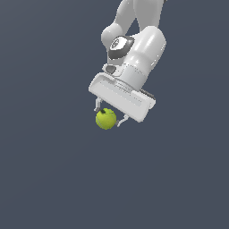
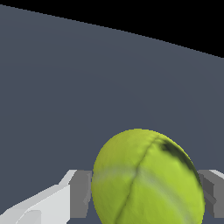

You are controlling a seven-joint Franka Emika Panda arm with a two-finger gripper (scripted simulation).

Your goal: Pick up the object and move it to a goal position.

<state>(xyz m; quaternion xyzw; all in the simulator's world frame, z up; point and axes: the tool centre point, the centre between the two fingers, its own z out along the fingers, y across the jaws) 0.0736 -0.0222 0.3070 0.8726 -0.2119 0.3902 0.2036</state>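
The object is a small yellow-green tennis ball point(image 1: 106, 119) with a thin curved seam. It sits between the two fingers of my white gripper point(image 1: 108, 115), just under the wide gripper body. In the wrist view the ball point(image 2: 146, 179) fills the space between the grey finger pads point(image 2: 82, 193), which press on both of its sides. The gripper is shut on the ball. The ball is narrower than the gripper body. Whether the ball touches the surface below cannot be told.
A plain dark grey-blue surface point(image 1: 53, 170) lies all around. The white arm point(image 1: 138, 27) rises behind the gripper toward the top of the exterior view. A black band point(image 2: 175, 17) lies beyond the surface's far edge in the wrist view.
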